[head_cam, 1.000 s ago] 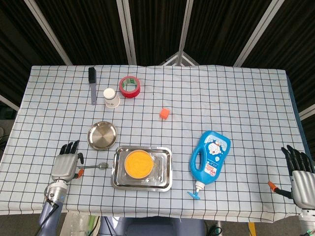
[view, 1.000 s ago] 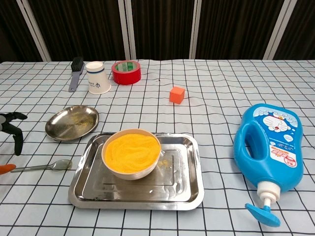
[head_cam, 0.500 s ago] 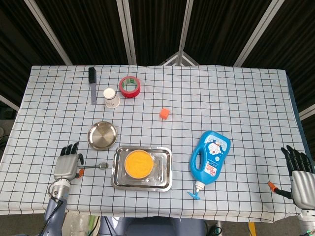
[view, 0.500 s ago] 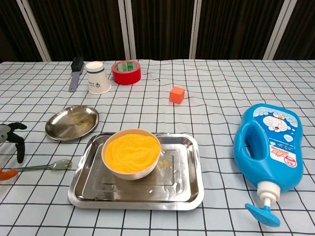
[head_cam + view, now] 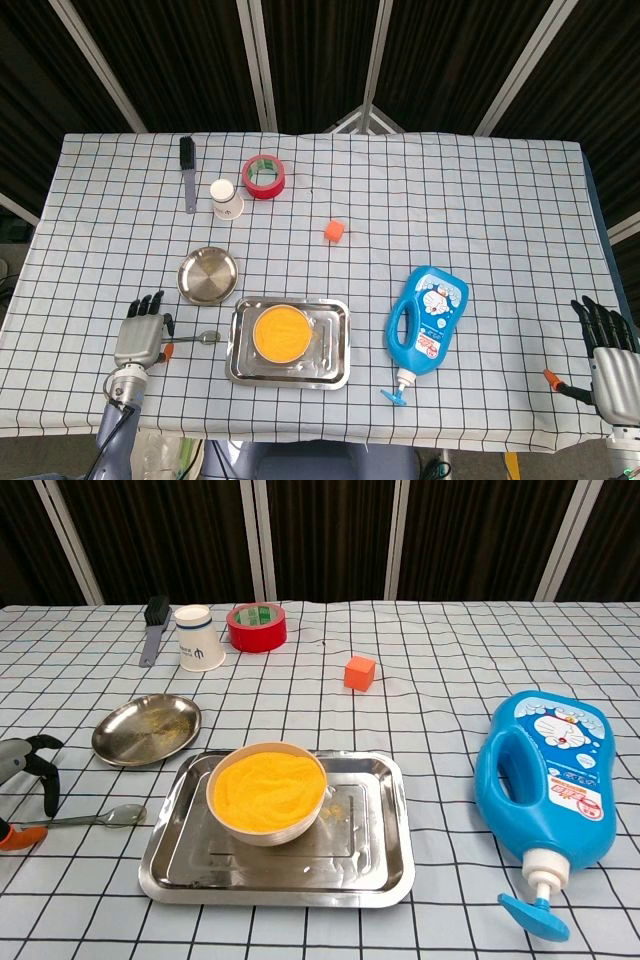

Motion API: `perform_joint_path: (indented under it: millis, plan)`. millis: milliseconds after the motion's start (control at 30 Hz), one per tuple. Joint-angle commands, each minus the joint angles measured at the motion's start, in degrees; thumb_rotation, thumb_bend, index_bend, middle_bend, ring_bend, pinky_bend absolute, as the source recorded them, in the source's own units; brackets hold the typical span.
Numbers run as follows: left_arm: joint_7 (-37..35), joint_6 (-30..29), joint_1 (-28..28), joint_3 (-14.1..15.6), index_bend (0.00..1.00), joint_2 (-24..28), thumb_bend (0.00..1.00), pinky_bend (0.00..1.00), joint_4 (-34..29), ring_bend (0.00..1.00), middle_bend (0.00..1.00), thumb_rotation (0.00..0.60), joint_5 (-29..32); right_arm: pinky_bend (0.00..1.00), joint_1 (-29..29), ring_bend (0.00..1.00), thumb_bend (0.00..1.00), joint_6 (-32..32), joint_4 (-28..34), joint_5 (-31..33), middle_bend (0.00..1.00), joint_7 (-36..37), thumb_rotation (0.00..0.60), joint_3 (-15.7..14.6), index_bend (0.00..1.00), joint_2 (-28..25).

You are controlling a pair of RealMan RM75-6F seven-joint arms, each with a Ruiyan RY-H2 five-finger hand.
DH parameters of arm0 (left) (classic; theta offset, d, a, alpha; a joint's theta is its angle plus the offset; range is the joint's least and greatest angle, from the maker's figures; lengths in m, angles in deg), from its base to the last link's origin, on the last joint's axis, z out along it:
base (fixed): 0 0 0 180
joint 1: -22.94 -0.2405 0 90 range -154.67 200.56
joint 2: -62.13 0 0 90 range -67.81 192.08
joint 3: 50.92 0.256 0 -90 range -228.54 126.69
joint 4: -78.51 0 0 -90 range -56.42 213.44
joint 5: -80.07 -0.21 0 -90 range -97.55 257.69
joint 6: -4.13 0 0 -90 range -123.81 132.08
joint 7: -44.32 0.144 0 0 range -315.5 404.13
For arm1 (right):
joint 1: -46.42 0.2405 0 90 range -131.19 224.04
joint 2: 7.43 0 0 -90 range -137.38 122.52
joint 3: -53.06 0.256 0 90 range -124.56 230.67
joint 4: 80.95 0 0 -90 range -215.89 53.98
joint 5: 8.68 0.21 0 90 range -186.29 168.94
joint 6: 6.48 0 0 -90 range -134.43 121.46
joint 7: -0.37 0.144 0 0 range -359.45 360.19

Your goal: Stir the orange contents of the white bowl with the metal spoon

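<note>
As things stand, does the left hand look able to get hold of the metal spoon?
Probably yes. The left hand hovers right over the handle end of the metal spoon, which lies flat on the cloth beside the steel tray. Nothing sits between them, though its fingers have not yet closed on it.

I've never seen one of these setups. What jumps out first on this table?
Probably the white bowl heaped with bright orange contents, sitting in a metal tray at the front middle. To its right a big blue bottle lies on its side. At the left edge a robot hand hovers by the handle of a metal spoon lying on the checked cloth.
</note>
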Motion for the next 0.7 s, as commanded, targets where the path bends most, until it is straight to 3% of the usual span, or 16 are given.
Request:
perform_joint_path:
  millis: [33, 700]
  plan:
    - [0.06, 0.12, 0.22, 0.02, 0.49, -0.12, 0.48, 0.05, 0.04, 0.0, 0.0, 0.6, 0.44, 0.0, 0.0, 0.0, 0.2, 0.08, 0.05, 0.07, 0.0, 0.04, 0.6, -0.02, 0.0, 0.0]
    - [0.01, -0.26, 1.41, 0.61, 0.49, -0.43, 0.52, 0.05, -0.27, 0.0, 0.0, 0.6, 1.6, 0.0, -0.02, 0.0, 0.2, 0.22, 0.36, 0.19, 0.0, 0.37, 0.6, -0.05, 0.0, -0.16]
